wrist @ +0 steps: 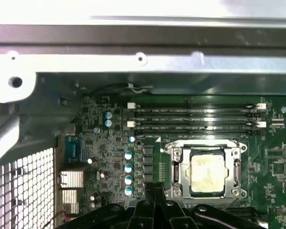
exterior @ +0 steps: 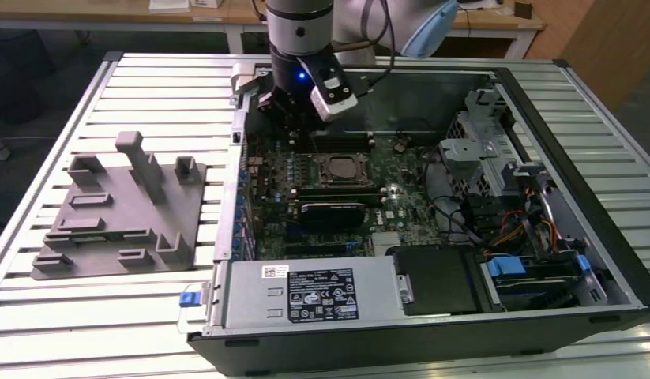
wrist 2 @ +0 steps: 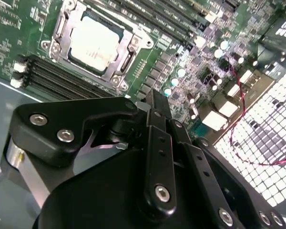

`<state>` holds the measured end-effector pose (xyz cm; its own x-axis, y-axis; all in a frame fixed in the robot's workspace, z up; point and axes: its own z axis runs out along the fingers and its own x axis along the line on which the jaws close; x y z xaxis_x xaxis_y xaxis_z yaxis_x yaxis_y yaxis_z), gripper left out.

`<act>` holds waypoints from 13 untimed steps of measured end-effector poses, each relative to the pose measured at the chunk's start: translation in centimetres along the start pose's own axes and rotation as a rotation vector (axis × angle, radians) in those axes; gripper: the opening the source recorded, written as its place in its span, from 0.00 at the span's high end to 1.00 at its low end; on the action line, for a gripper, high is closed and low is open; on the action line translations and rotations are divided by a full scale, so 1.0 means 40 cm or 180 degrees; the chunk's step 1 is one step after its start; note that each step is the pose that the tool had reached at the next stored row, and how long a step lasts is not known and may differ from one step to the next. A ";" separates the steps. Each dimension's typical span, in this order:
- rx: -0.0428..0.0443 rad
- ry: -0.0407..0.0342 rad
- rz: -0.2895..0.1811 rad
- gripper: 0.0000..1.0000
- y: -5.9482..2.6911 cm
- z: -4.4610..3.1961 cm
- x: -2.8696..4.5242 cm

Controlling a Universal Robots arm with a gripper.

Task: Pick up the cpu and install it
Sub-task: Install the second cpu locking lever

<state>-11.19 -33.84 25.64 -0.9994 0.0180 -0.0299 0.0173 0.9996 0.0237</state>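
Observation:
The cpu (exterior: 337, 168) is a pale silver square lying flat inside the metal socket frame (exterior: 339, 180) on the green motherboard. It also shows in both wrist views (wrist 2: 94, 42) (wrist: 207, 172). My gripper (exterior: 296, 140) hangs over the board toward the exterior view's left and rear of the socket, apart from the chip. Its black fingers (wrist: 156, 190) stand together, shut with nothing between them. In the second wrist view the gripper's black linkage (wrist 2: 152, 143) covers the near part of the board.
The open computer case (exterior: 577, 95) lies on a slatted metal table (exterior: 145, 79). Memory slots (wrist: 195, 119) flank the socket. A power supply (exterior: 303, 296) and drive bay (exterior: 514, 276) sit at the front. A grey fixture plate (exterior: 119, 213) with upright posts stands at the exterior view's left.

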 end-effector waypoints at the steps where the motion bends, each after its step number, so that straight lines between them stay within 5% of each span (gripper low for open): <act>1: 0.0000 0.0000 0.0000 0.89 0.003 0.000 0.001; 13: -0.0001 0.0001 -0.0046 0.89 0.060 0.001 0.007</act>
<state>-11.43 -31.43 25.64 -0.9995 0.0036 -0.0299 0.0028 0.9997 0.0238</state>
